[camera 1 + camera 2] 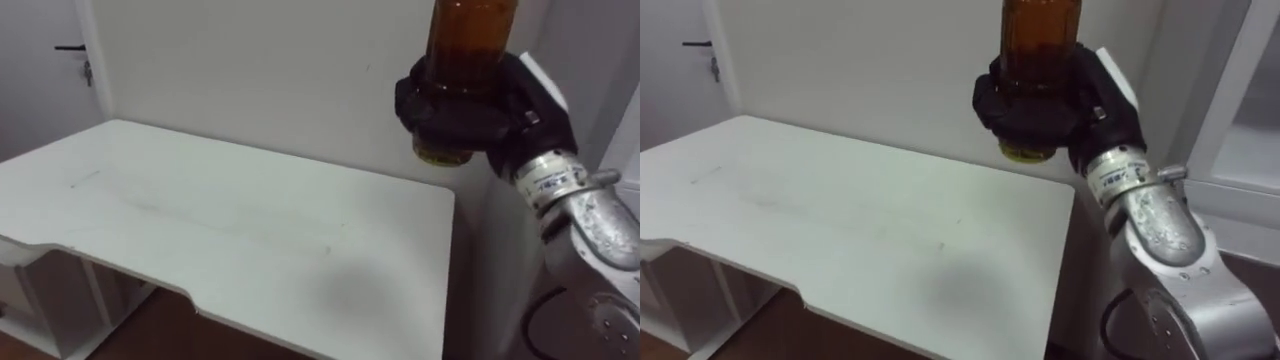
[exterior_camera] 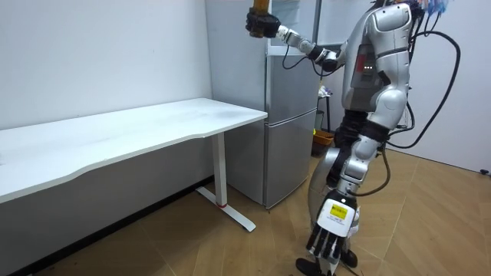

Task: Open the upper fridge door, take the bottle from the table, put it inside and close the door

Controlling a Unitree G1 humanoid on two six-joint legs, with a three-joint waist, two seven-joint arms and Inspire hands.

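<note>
Rising from the lower right, closest to the head camera, the robot's right arm ends in the right hand. Its dark fingers are curled tightly around the lower part of an amber bottle. The bottle stands upright in the grip, held high in the air, and its neck runs out of the top of the picture. Below it and to the left lies a white table, well apart from the bottle.

In the room view the robot stands upright beside a tall grey fridge. The bottle is up at the level of the upper compartment, not yet inside it. The upper door is open. The left hand hangs low by the leg, fingers straight and loose.

The main risks are these. The grip sits low on a tall bottle, so a quick swing could tip it or let it slide through the fingers. Reaching in blind could also knock it against the fridge's edge or door and drop it.
</note>
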